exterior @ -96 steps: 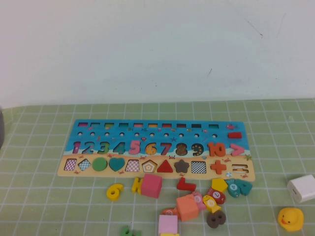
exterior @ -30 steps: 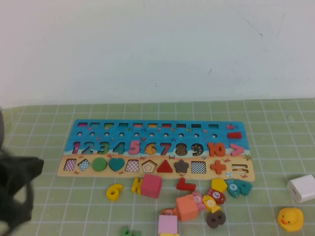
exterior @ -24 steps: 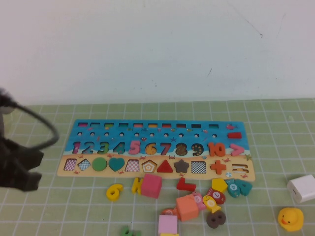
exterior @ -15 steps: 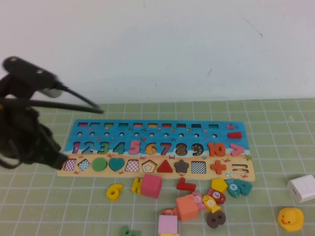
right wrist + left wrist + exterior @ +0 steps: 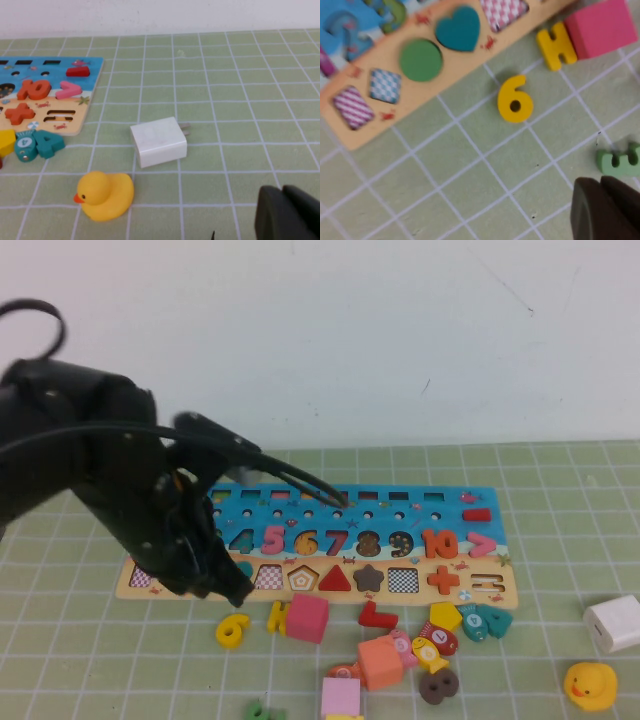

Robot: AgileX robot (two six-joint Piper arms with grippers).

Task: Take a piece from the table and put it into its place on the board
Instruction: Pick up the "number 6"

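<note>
The piece, a small yellow "6" [image 5: 232, 629], lies flat on the green mat just in front of the board's left half; it also shows in the left wrist view [image 5: 515, 100]. The board [image 5: 450, 512] has a blue top with numerals and a tan shape strip [image 5: 405, 97]; my left arm hides its left end. My left gripper [image 5: 238, 593] hangs over the board's front edge, just behind the piece, with its fingers [image 5: 607, 207] together and empty. My right gripper [image 5: 289, 214] is shut and empty, low over the mat to the right of the board [image 5: 92, 67].
Loose pieces lie in front of the board: a yellow H [image 5: 277, 616], a pink cube [image 5: 308, 617], a red L [image 5: 377, 616], a salmon block [image 5: 380, 662], a yellow pentagon [image 5: 446, 615] and a green piece [image 5: 262, 710]. A white charger [image 5: 613, 623] and a rubber duck [image 5: 590, 684] sit at the right.
My left arm has swung in from the left edge and now reaches over the board's left half, its gripper down near the yellow "6". The pieces have not moved.
</note>
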